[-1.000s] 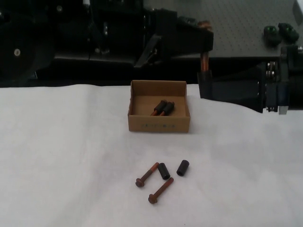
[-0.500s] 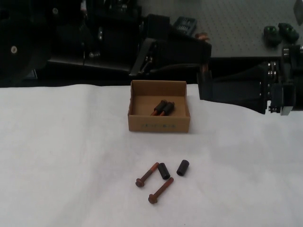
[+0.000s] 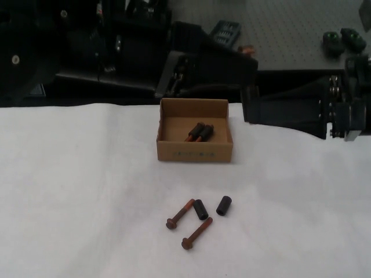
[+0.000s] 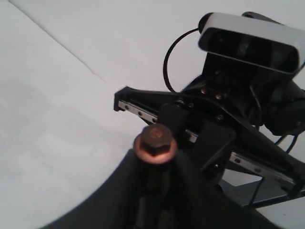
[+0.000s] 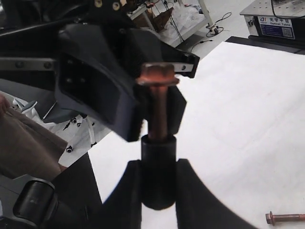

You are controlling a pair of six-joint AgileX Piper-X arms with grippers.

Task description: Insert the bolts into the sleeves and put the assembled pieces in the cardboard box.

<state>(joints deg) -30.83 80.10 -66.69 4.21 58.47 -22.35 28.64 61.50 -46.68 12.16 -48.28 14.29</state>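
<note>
At the back of the bench, behind the cardboard box, the two arms meet. My right gripper is shut on a black sleeve. A copper bolt stands partly pushed into that sleeve, its hex head up. My left gripper is opening around the same bolt just below the head; its dark fingers flank the shank. Two assembled pieces lie in the box. In front of the box lie two loose bolts and two loose sleeves.
A white cloth covers the bench, with free room left and right of the loose parts. Black equipment lines the back edge. Small green and black parts sit on the grey plate at the far right.
In the high view the left arm has moved down the picture and tilted. Less of the copper shank shows between the arms than a second ago. The parts on the cloth have not moved.
</note>
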